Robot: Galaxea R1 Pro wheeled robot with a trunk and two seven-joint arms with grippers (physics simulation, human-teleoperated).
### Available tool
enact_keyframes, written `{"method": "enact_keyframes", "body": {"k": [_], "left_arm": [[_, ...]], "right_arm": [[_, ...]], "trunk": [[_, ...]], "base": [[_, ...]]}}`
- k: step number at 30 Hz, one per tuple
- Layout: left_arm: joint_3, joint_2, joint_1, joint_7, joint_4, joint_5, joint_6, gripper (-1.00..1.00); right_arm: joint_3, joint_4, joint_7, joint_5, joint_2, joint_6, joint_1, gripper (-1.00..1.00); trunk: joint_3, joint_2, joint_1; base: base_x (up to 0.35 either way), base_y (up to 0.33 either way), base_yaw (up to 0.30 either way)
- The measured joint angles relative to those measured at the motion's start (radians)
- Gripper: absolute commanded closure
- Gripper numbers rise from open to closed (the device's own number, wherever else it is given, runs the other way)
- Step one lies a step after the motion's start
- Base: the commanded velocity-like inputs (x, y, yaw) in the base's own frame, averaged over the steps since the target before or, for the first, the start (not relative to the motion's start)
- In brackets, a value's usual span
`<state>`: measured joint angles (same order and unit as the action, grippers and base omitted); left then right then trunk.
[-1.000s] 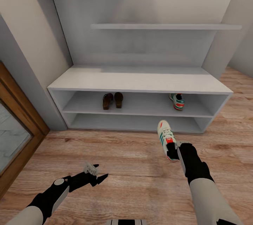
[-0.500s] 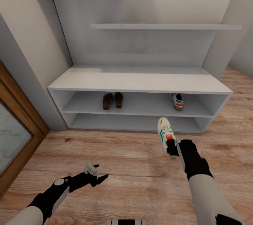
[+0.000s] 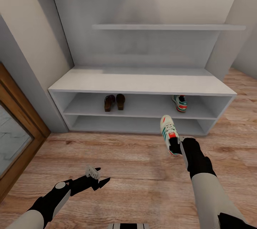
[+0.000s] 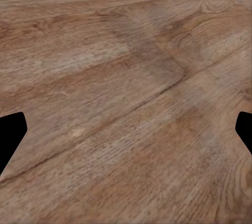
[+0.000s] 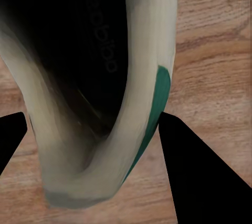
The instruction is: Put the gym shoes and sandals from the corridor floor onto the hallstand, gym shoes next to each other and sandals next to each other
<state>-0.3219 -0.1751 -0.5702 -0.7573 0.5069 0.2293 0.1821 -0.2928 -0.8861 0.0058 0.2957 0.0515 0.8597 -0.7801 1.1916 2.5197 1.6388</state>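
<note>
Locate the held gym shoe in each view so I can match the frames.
Head view: held gym shoe lower right of centre, heel at the right end effector, toe toward the hallstand.
Right wrist view: held gym shoe, its heel opening and green stripe up close.
Left wrist view: I can't find it.
Shared landmark: wood floor.

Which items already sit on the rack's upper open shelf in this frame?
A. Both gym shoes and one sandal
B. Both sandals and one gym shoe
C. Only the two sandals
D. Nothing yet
B: the two sandals lie side by side at the left of the hallstand's upper shelf and one gym shoe at its right, while the second gym shoe is held by the right gripper above the floor.
</note>
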Motion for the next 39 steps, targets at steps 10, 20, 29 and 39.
{"method": "enact_keyframes", "body": {"k": [10, 20, 29, 39], "left_arm": [[0.0, 0.0, 0.0, 0.001, -0.001, 0.0, 0.0, -1.0], [-0.001, 0.001, -0.001, 0.001, -0.002, 0.0, 0.0, -1.0], [-0.002, 0.002, -0.001, 0.001, -0.002, 0.0, 0.0, -1.0], [-0.002, 0.002, -0.001, 0.001, -0.002, 0.0, 0.0, -1.0]], "right_arm": [[-0.002, 0.0, -0.001, 0.001, 0.0, -0.05, 0.0, 1.0], [-0.002, 0.01, -0.001, 0.001, -0.002, -0.22, 0.0, 1.0], [-0.004, 0.01, -0.002, 0.001, -0.003, -0.227, 0.0, 1.0], [-0.005, 0.009, -0.001, 0.001, -0.003, -0.227, 0.0, 1.0]], "trunk": [[0.0, 0.0, 0.0], [0.0, 0.0, 0.0], [0.0, 0.0, 0.0], [0.0, 0.0, -0.001]], "base": [[0.0, 0.0, 0.0], [0.0, 0.0, 0.0], [0.125, 0.0, 0.0], [0.336, -0.05, 0.0]]}}
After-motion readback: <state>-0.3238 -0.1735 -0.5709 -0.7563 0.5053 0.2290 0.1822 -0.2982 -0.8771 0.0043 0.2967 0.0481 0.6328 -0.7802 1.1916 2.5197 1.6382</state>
